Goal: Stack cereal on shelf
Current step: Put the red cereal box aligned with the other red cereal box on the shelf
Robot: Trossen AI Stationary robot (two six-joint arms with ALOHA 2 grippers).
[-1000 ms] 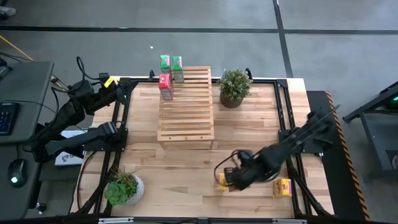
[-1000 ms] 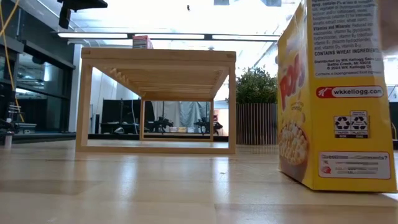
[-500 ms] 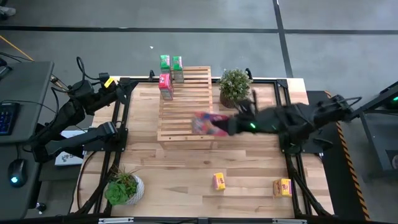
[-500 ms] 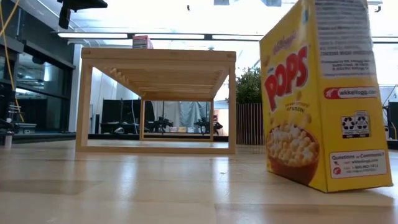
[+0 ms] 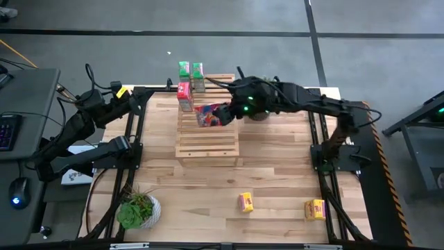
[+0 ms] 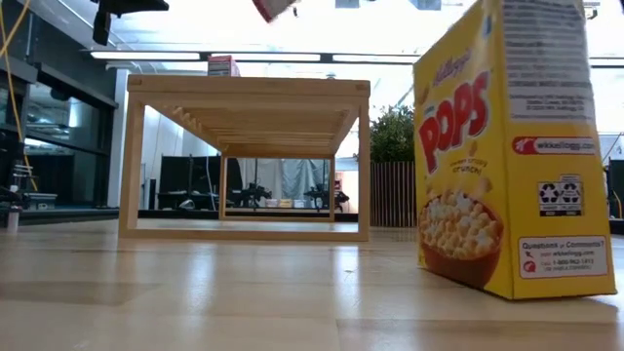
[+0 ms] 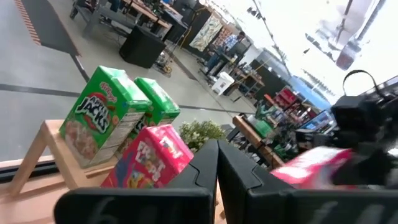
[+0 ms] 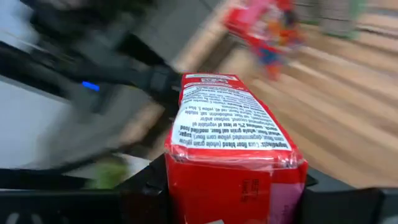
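Observation:
My right gripper is shut on a red cereal box above the light-wood slatted shelf. The box's corner shows at the top of the low view. Two green boxes stand at the shelf's far end, and another red box stands by its left edge. Two yellow boxes stand on the table near its front. My left gripper is shut and empty, off the table's far left corner. My right gripper pinches the red box between its two fingers, on two opposite sides near one end. The fingers come from the table's right, slanting down. The box is lifted clear above the shelf's slats and reaches out past the fingertips.
A potted plant stands just right of the shelf's far end, under my right arm. A second plant stands at the near left corner. In the low view the near yellow box stands large at the right.
My right gripper has risen from beside the yellow box near the table's front. It has swung toward the far edge and the left, and now carries the red box over the shelf's far half. The near yellow box has turned a little on the table.

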